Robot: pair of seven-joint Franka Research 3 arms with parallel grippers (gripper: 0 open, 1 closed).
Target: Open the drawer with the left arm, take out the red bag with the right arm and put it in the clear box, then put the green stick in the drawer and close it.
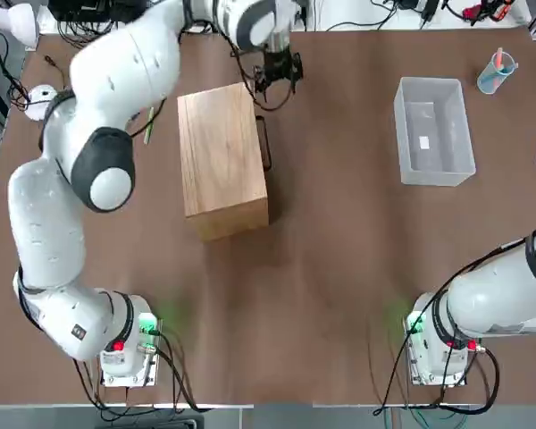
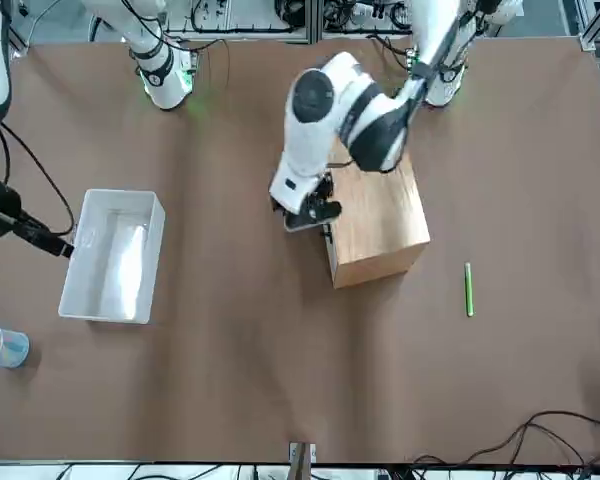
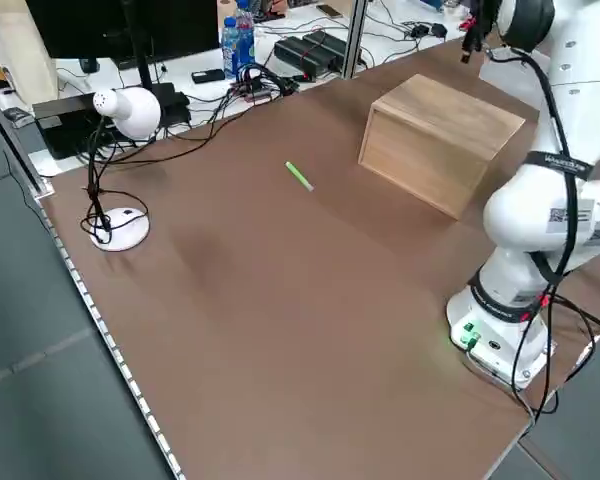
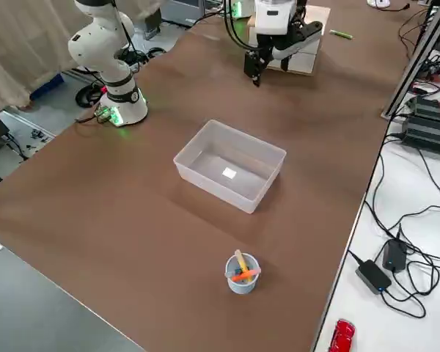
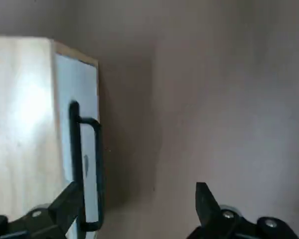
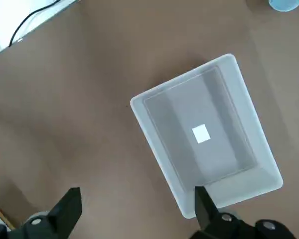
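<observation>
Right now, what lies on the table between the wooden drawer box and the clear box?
Nothing: in the top view only bare brown table lies between the drawer box and the clear box. The front view agrees.

Wooden box (image 1: 221, 159) sits between green stick (image 2: 469, 289) and clear box (image 1: 433, 130).

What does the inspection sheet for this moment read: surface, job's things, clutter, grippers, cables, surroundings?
Surface: brown table, flat and uncovered.
Job's things: drawer shut in its wooden box, black handle facing the clear box, which holds only a white label; green stick lying on the table beside the wooden box; red bag: nothing seen.
Clutter: small cup of coloured items near the clear box.
Grippers: left gripper open, at one end of the handle; right gripper open, high over the clear box.
Cables: running from both arm bases.
Surroundings: desk lamp on the table; bottles, power bricks beyond the table edge.
</observation>
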